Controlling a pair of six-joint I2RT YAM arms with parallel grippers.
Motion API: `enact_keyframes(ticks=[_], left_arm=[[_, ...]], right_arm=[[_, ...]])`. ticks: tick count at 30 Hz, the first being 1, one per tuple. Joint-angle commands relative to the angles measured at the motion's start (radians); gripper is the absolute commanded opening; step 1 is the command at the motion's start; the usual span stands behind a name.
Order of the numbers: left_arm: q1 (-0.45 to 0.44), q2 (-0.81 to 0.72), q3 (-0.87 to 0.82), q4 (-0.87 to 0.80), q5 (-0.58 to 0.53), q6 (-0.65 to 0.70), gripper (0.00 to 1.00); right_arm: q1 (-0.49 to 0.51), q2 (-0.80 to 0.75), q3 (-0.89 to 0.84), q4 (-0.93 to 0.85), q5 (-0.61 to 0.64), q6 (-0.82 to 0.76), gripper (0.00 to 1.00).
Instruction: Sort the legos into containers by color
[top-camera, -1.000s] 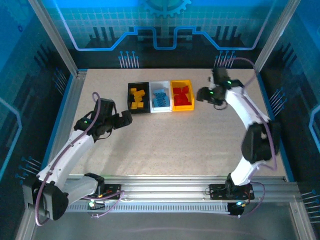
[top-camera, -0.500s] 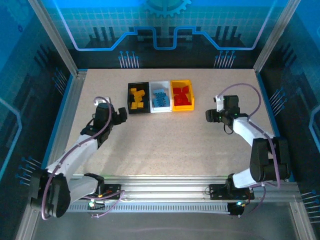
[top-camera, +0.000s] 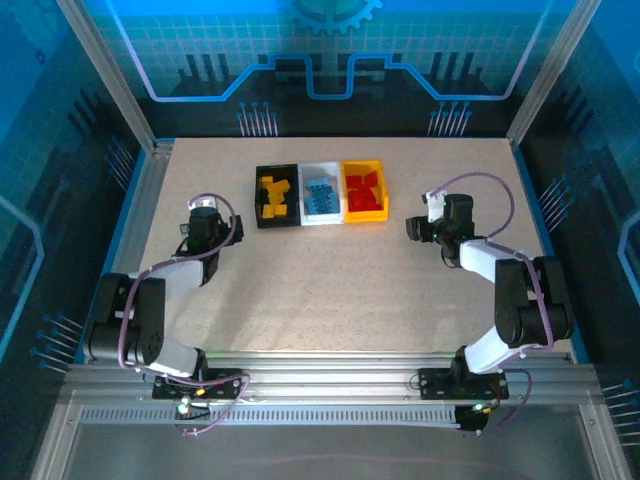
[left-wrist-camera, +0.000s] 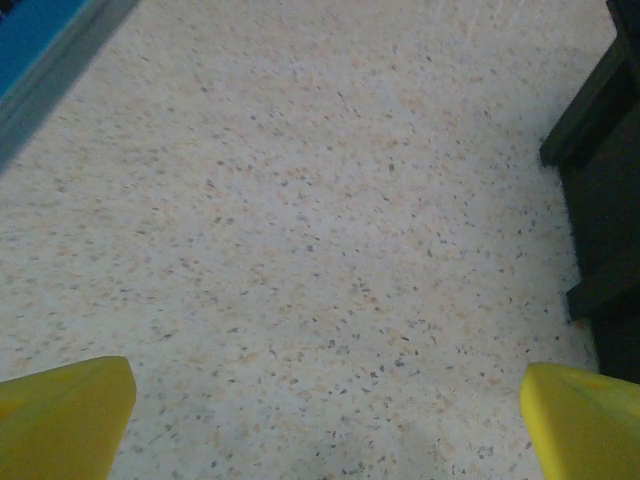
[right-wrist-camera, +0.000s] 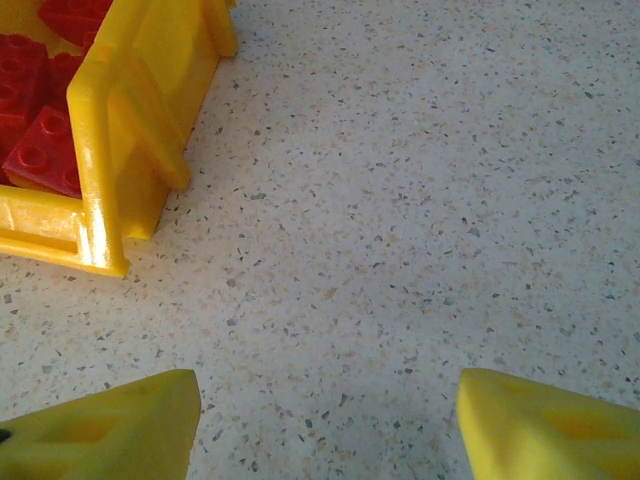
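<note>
Legos (top-camera: 366, 186) all lie in the containers (top-camera: 322, 221), at 12 o'clock on the surface (top-camera: 330, 290).
Yellow ones are in the black bin (top-camera: 259, 196), blue in the white bin (top-camera: 305, 195), red in the orange-yellow bin (top-camera: 365, 216). Left gripper (left-wrist-camera: 325, 418) is spread and empty over bare surface, at 8 o'clock of the black bin. Right gripper (right-wrist-camera: 325, 430) is spread and empty, at 4 o'clock of the orange-yellow bin, near its corner.

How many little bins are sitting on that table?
3, joined in a row, far middle of the table: black bin left, white bin centre, orange-yellow bin right.
</note>
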Motion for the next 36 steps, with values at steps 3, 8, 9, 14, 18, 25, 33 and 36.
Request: enact_keyframes(ticks=[3,8,9,14,18,25,33,36], left_arm=[[0.011,0.037,-0.034,0.202,0.15,0.08,0.99],[0.053,0.041,-0.22,0.53,0.255,0.059,0.99],[0.065,0.063,-0.243,0.609,0.246,0.044,0.99],[0.053,0.056,-0.228,0.568,0.177,0.035,0.99],[0.039,0.059,-0.218,0.555,0.144,0.047,0.99],[0.039,0.059,-0.218,0.556,0.145,0.047,0.99],[0.038,0.058,-0.218,0.555,0.145,0.047,0.99],[0.039,0.059,-0.218,0.556,0.145,0.047,0.99]], right_arm=[[0.015,0.012,0.014,0.05,-0.004,-0.031,0.69],[0.019,-0.053,-0.096,0.187,-0.003,-0.035,0.7],[0.019,-0.065,-0.121,0.221,0.001,-0.036,0.7],[0.036,-0.122,-0.238,0.375,0.038,-0.038,0.72],[0.051,-0.129,-0.329,0.531,0.069,-0.046,0.72],[0.014,-0.069,-0.294,0.516,0.076,0.008,0.78],[0.008,-0.07,-0.295,0.518,0.069,0.009,1.0],[0.008,-0.07,-0.295,0.518,0.069,0.011,1.0]])
